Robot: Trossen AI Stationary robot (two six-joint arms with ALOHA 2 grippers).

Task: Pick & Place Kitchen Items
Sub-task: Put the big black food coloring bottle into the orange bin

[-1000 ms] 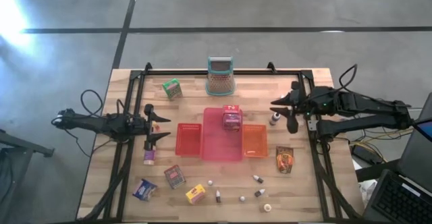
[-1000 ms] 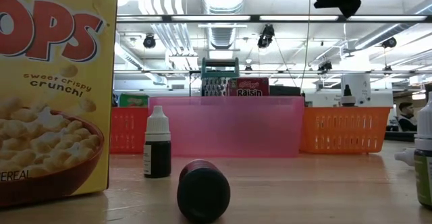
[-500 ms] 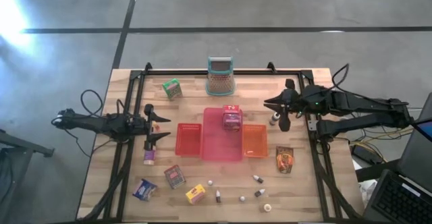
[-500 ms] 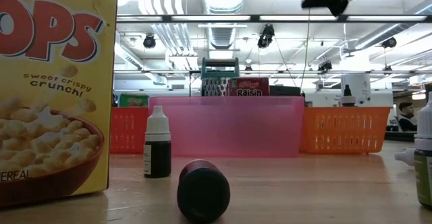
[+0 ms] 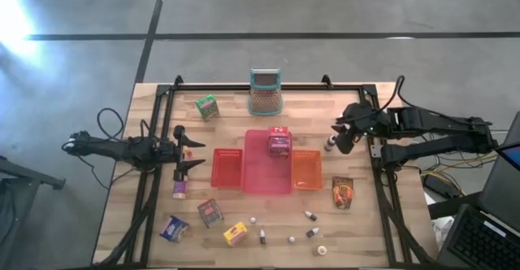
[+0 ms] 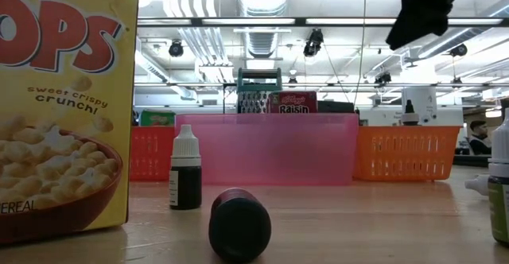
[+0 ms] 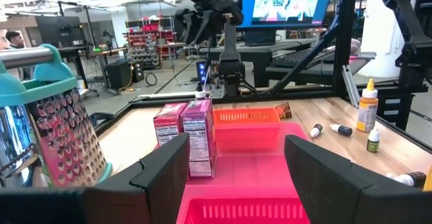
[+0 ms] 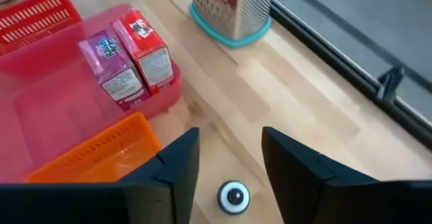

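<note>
Where the table's nine o'clock edge lies, left gripper point(image 5: 180, 150) waiting, fingers spread, empty. At six o'clock, yellow cereal box point(image 6: 64, 105) reading "sweet crispy crunch!". In the pink tray point(image 5: 258, 176) at centre, red box point(image 6: 292, 102) marked "Raisin" beside pink box point(image 8: 111, 72). At three o'clock, right gripper point(image 8: 228, 160) parted, empty, above small capped bottle point(image 8: 233, 196).

boxes point(image 5: 279, 141): 6 | small bottles and jars point(image 5: 330, 144): 8 | trays point(image 5: 268, 171): 3 | orange packet point(image 5: 342, 193): 1 | grater point(image 5: 265, 92): 1
</note>
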